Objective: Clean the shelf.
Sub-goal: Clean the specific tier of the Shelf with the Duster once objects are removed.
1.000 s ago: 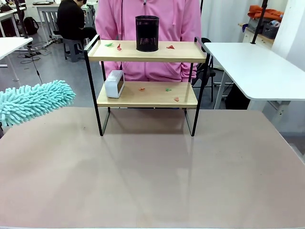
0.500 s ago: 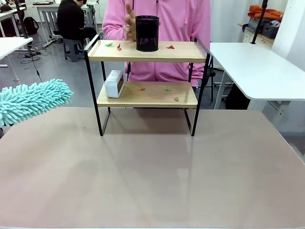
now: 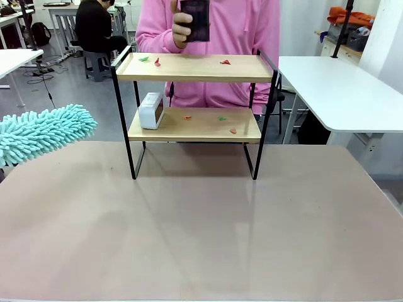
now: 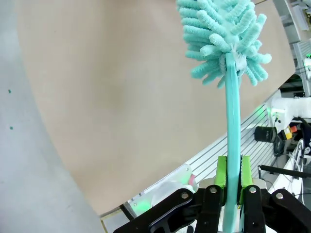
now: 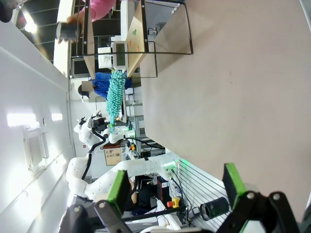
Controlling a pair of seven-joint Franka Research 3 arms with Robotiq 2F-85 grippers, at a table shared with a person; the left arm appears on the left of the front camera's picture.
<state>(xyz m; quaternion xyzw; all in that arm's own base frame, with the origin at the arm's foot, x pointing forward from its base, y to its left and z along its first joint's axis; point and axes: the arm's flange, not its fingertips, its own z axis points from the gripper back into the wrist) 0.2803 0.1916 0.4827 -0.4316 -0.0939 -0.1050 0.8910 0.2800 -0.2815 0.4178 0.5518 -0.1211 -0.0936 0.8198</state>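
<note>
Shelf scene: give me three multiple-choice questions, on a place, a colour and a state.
1. Where on the shelf is the white box? A top board; B lower board, left end; C table.
2. What colour is the duster? A teal; B yellow; C pink.
3. How is the black cup? A standing on the shelf; B lying on the table; C lifted in the person's hand.
Answers: B, it sits beside the left posts, under the top board; A, its fluffy head is teal; C, the hand grips it above the shelf.
</note>
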